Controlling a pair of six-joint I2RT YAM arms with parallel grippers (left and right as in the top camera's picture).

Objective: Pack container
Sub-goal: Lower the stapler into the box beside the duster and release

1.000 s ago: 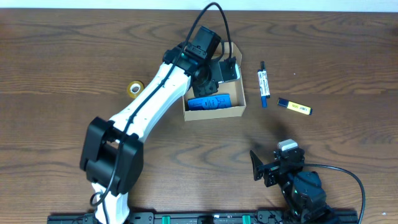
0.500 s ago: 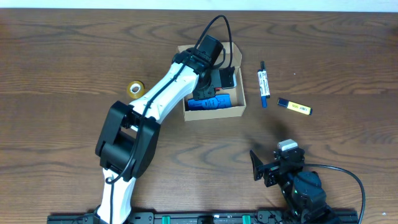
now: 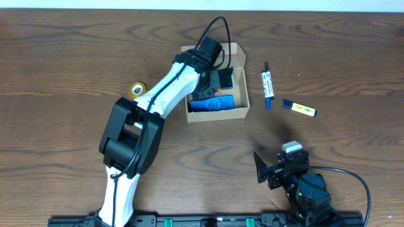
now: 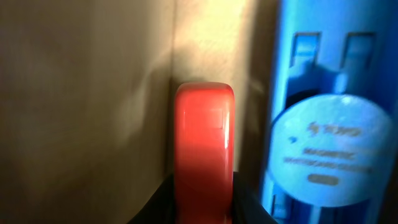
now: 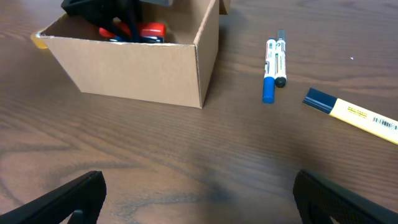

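Container (image 3: 214, 115): tan cardboard box, open at the top, standing on the wooden table (image 3: 63, 50) a little toward the far edge and near the middle of its width. In the right wrist view its plain front wall (image 5: 124, 71) faces the camera.

Contents: blue packaged item (image 3: 213, 104) lying along the near wall. A red item (image 4: 204, 143) stands just beside it against the cardboard side.

Left gripper (image 3: 222, 79): reaching down inside the box in its left half, clamped on the red item. Dark fingers (image 4: 155, 208) hug both of the item's flanks at the lower edge of the wrist view.

Right gripper (image 5: 199, 193): at the near edge, right of centre, well apart from the box, with fingers (image 5: 81, 190) spread wide and nothing between them.

Loose items to the right of the box: white pen with blue cap (image 5: 269, 62), touching a white pen (image 5: 280, 59) with black cap. A yellow marker with dark blue cap (image 3: 298, 108) lies farther right.

To the left of the box: yellow tape roll (image 3: 135, 89), partly hidden by the left arm.
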